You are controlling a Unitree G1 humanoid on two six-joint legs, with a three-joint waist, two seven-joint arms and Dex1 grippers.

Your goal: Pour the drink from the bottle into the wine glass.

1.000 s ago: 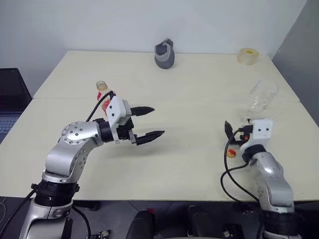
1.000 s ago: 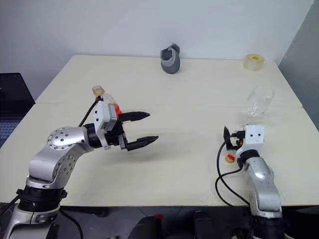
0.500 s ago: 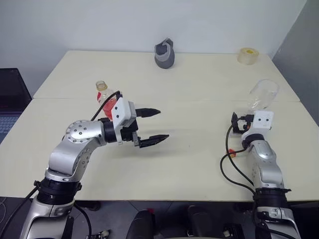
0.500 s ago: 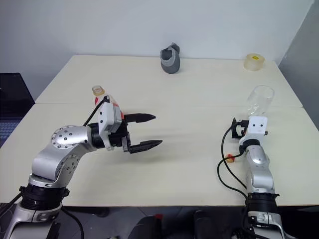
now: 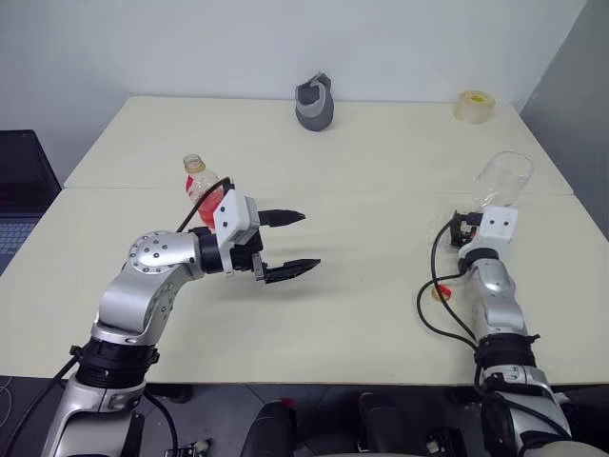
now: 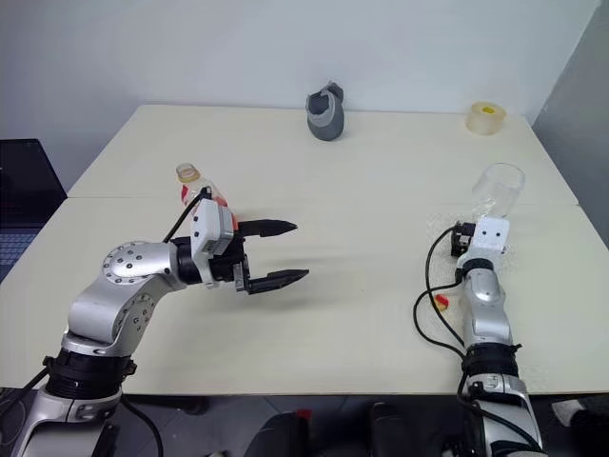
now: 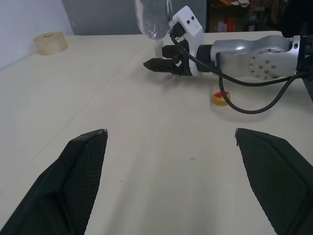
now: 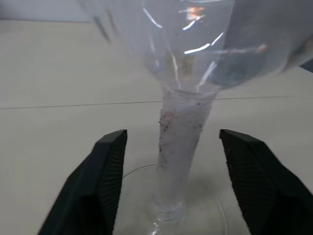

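Note:
The wine glass (image 5: 501,179) stands upright at the right of the table, clear and without liquid in it. My right gripper (image 8: 172,133) is level at its stem (image 8: 180,137), one finger on each side with a gap to both, so it is open. The bottle (image 5: 197,181) stands at the left with the red drink (image 5: 209,200) inside, partly hidden behind my left wrist. My left gripper (image 5: 309,240) hangs open above the table, to the right of the bottle, holding nothing.
A yellow cap with a red centre (image 5: 441,292) lies on the table beside my right forearm. A grey object (image 5: 314,103) and a tape roll (image 5: 473,106) sit along the far edge. A laptop (image 5: 19,190) stands off the table's left side.
My right gripper has moved forward and to the right up to the wine glass, and its fingers now flank the stem. The left arm has shifted only slightly.

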